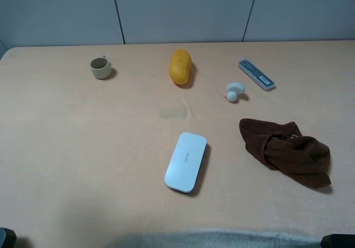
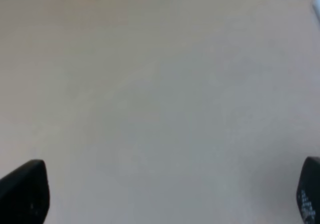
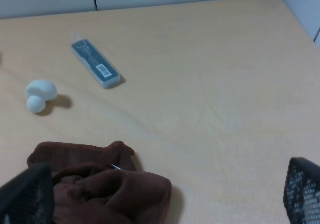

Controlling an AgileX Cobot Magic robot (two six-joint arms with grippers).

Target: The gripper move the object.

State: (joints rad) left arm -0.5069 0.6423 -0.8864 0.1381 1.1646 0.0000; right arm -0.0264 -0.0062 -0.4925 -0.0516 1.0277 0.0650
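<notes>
Resting on the table (image 1: 66, 148) at about two o'clock from the white case (image 1: 186, 161), the duck (image 1: 234, 91) lies between the yellow object (image 1: 180, 66) and the blue-grey box (image 1: 257, 74). Both the left gripper (image 2: 165, 194) and the right gripper (image 3: 165, 199) show fingers spread wide, holding nothing.

1. One beige ceramic cup (image 1: 100, 67)
2. One yellow-orange oval fruit (image 1: 180, 66)
3. One pale rubber duck (image 1: 234, 90)
4. One flat white oblong case (image 1: 186, 161)
5. One crumpled brown cloth (image 1: 285, 150)
6. One grey-blue slim rectangular box (image 1: 257, 74)

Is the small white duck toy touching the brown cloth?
No. In the exterior high view the duck toy lies apart from the brown cloth, with bare table between them.
</notes>
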